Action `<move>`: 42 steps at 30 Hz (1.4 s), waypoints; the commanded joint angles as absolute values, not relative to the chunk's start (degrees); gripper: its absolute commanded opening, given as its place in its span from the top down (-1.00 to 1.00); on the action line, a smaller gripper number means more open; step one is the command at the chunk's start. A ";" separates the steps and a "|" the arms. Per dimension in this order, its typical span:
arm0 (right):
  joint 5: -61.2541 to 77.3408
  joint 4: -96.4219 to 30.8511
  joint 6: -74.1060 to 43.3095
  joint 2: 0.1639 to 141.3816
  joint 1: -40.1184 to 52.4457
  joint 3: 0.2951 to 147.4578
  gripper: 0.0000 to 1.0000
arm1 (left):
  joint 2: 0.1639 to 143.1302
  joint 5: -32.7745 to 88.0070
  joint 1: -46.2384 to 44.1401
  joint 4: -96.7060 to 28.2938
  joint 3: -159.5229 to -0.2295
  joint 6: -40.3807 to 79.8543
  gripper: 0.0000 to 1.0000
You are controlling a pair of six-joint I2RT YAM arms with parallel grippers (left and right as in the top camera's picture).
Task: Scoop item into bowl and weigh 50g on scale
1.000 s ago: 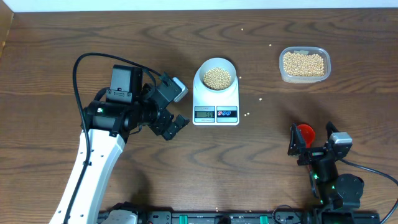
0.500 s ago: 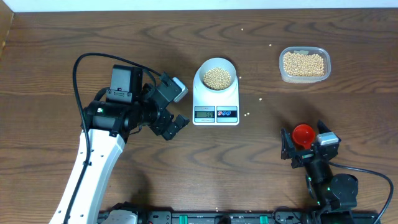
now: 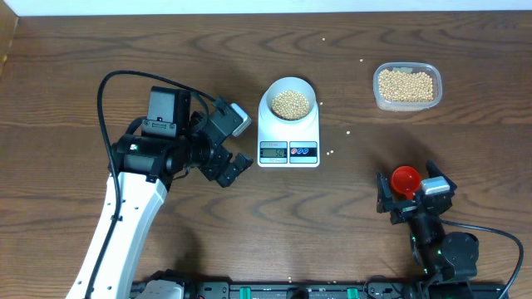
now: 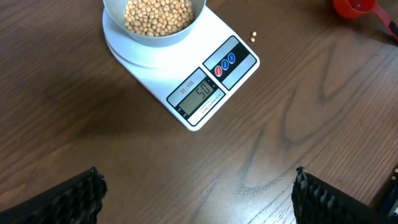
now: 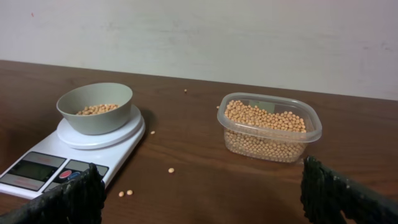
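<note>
The pale bowl (image 3: 267, 95) stands on the white scale (image 3: 312, 131) and holds tan beans (image 3: 290, 103). In the left wrist view the scale (image 4: 239, 46) reads 50 under the bowl (image 4: 149, 38). My left gripper (image 3: 240, 143) hangs open just left of the scale, with nothing between its fingers (image 4: 81, 196). At the front right my right gripper (image 3: 408, 191) is open too, and its wrist view shows bare table between the fingers (image 5: 326, 190). A red scoop (image 3: 406, 178) lies on the table by my right gripper, ungripped. The bowl (image 5: 96, 107) shows far left in that view.
A clear plastic tub (image 3: 406, 86) of beans stands at the back right, seen also as the tub (image 5: 268, 127) ahead of the right gripper. Stray beans (image 3: 332, 153) lie around the scale, and loose beans (image 5: 171, 170) dot the wood near it.
The right gripper has shifted slightly left and turned a little. The scoop, the scale, the bowl and the left arm have stayed in place.
</note>
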State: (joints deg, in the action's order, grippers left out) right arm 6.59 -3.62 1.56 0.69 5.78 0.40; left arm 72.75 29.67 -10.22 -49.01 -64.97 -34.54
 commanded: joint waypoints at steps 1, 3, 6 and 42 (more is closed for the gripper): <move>5.96 -3.90 2.44 0.27 6.04 0.32 -0.99 | 72.23 29.52 -9.98 -49.06 -67.09 -34.92 -0.96; 5.63 -3.95 2.46 0.30 6.04 0.32 -0.99 | 72.23 29.52 -9.98 -49.04 -67.09 -34.92 -0.96; 3.64 -4.10 2.44 0.36 6.04 0.32 -0.99 | 72.23 29.52 -9.98 -49.06 -67.09 -34.94 -0.96; -1.37 -4.12 3.73 0.30 2.24 0.30 -0.99 | 72.23 29.52 -9.98 -49.06 -67.09 -34.92 -0.95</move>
